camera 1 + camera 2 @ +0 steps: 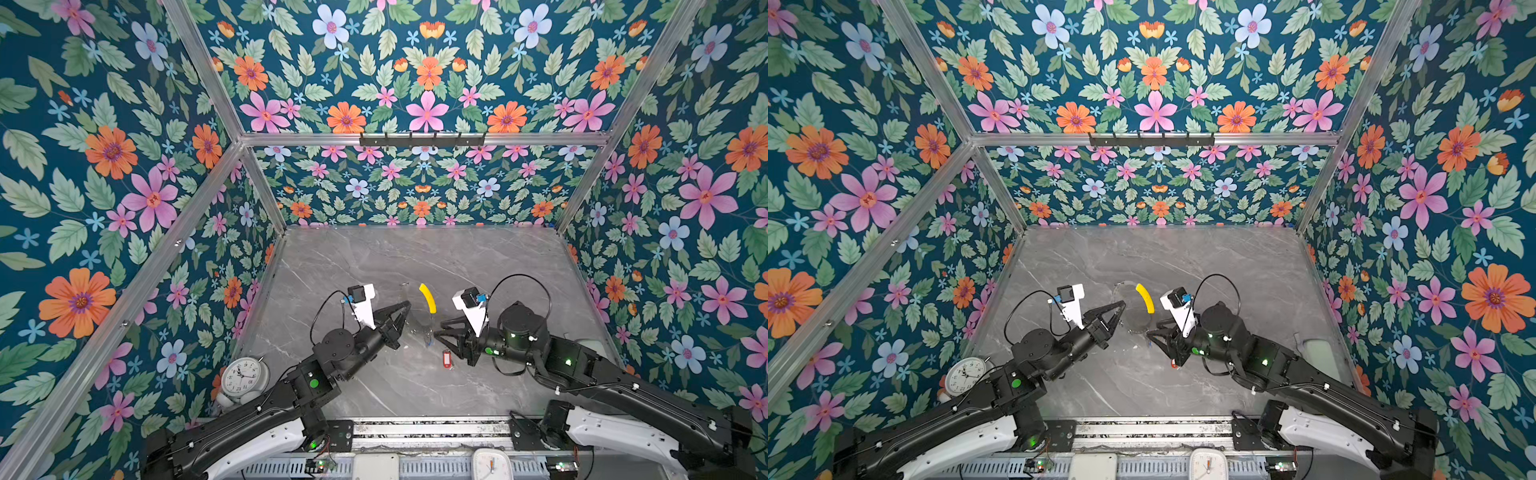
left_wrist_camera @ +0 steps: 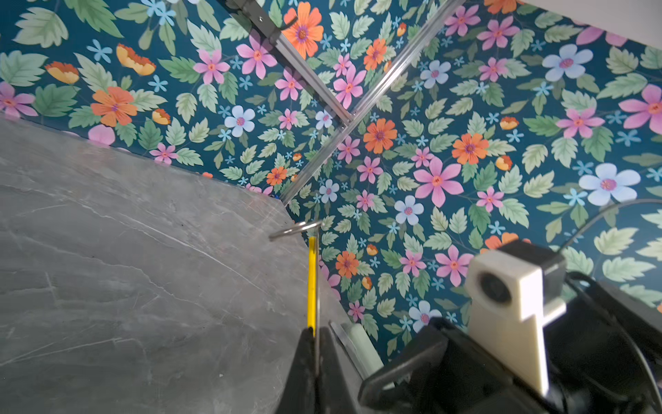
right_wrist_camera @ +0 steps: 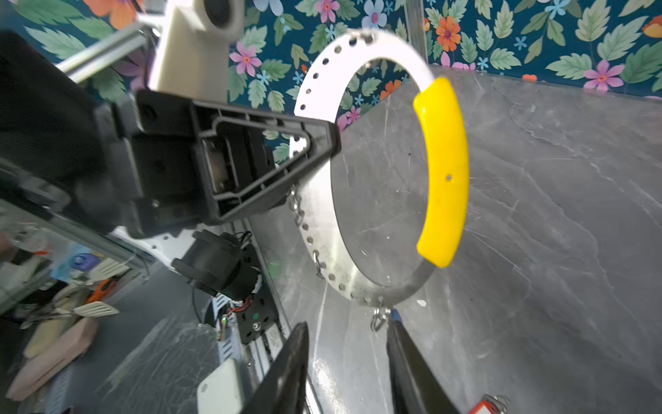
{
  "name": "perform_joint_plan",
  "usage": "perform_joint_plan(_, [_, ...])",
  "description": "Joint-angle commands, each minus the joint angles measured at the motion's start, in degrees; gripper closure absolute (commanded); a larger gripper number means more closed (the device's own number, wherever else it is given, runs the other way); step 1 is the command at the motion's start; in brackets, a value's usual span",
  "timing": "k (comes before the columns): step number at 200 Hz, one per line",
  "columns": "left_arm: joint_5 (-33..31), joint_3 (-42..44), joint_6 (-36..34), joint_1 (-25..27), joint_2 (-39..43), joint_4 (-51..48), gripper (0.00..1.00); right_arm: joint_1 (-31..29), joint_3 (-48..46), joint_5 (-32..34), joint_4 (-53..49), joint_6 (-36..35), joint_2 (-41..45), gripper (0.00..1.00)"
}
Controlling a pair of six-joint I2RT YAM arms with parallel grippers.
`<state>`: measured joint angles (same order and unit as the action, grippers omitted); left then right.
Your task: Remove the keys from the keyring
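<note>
left gripper clamping keyring, right gripper (parted)

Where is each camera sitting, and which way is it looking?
Both top views: high overhead, looking down at the table; both arms show.
Left wrist: rides the left arm, looks along the left pincer, shut on the keyring.
Right wrist: rides the right arm, looks past the open right pincer at the keyring's hole.
Shared: every view shows the yellow sleeve.
</note>
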<state>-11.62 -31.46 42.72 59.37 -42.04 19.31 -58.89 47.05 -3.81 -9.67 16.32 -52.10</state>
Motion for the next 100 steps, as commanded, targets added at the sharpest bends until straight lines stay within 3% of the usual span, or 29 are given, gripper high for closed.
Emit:
perform_joint_plan(1, [-4.27, -1.57, 2.29, 0.04, -0.79, -1.14, 1.00, -2.89, -0.26, 9.76, 0.12, -3.60, -1.39, 0.63])
perform_joint_plan(100, [-2.54, -1.21, 3.69, 0.06, 0.12, -0.34, 1.00, -4.03, -0.53, 11.20, 3.50, -5.53, -4.80, 0.68])
